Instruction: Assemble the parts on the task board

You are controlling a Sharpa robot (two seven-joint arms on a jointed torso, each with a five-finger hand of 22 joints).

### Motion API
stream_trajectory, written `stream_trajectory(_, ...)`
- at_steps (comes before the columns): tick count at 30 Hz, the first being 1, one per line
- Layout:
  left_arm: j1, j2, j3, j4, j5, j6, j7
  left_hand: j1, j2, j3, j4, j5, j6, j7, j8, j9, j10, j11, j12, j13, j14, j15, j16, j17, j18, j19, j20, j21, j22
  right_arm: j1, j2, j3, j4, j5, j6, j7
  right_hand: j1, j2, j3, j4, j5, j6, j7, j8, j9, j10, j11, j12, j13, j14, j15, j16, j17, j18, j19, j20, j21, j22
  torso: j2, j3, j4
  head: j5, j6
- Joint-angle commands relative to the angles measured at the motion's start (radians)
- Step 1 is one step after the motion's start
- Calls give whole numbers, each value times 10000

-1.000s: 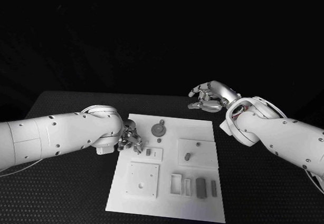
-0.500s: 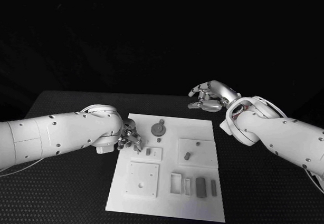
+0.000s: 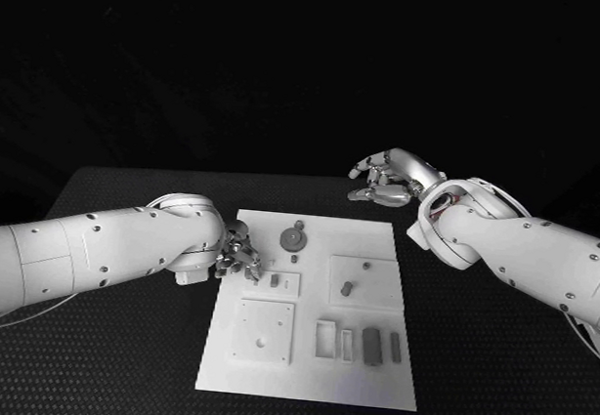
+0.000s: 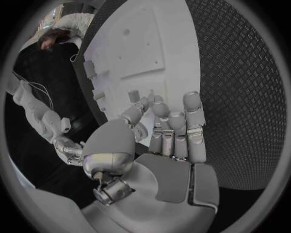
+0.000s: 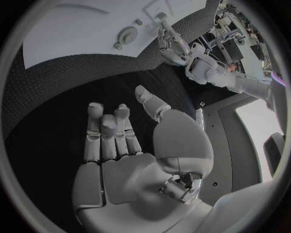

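The white task board (image 3: 307,375) lies in the middle of the table. On it are a round grey part (image 3: 294,237), a small part (image 3: 277,282), a peg on a square block (image 3: 347,290), a square plate (image 3: 264,332) and grey bars (image 3: 371,346) beside a frame (image 3: 326,339). My left hand (image 3: 240,258) hovers at the board's left edge, fingers pointing down beside the small part and most likely holding another small part. In the left wrist view its fingers (image 4: 172,126) reach toward the board (image 4: 169,34). My right hand (image 3: 388,179) is raised beyond the board's far edge, fingers apart and holding nothing (image 5: 121,141).
The black textured table (image 3: 497,382) surrounds the board on all sides. In the right wrist view the board (image 5: 72,29) lies well beyond the fingers, with my left hand (image 5: 167,36) at its edge.
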Motion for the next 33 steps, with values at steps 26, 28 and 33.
stream_trajectory(26,-88,-52,-55,123,-75,537,-164,239,201,220,-99,109,78,-43,1651,556,193,-107,69,10,244,-215,53,26,41,32,-174,76,230,-12,7,5,18,-36,106,85,70,32,-50,2,-8,-167,234,-46,-23,-86,20,45,-19,12,-29,41,-17,128,12,-39,-30,112,4,10,-9,-4,-20)
stream_trajectory(28,-88,-55,-57,123,-75,554,-169,241,200,222,-100,110,79,-44,1655,554,196,-108,71,11,246,-215,55,26,41,34,-175,79,230,-12,6,5,16,-37,103,83,70,33,-50,2,-8,-167,234,-46,-24,-86,20,45,-19,12,-29,41,-18,128,12,-39,-30,112,4,10,-9,-4,-20)
stream_trajectory(33,-88,-55,-59,125,-75,570,-172,246,188,227,-105,115,80,-47,1664,546,203,-111,75,12,252,-216,59,29,43,37,-178,88,230,-12,3,5,20,-37,110,84,72,30,-50,1,-8,-168,234,-47,-25,-87,20,46,-21,11,-29,41,-19,128,12,-39,-30,112,0,6,-6,-5,-34)
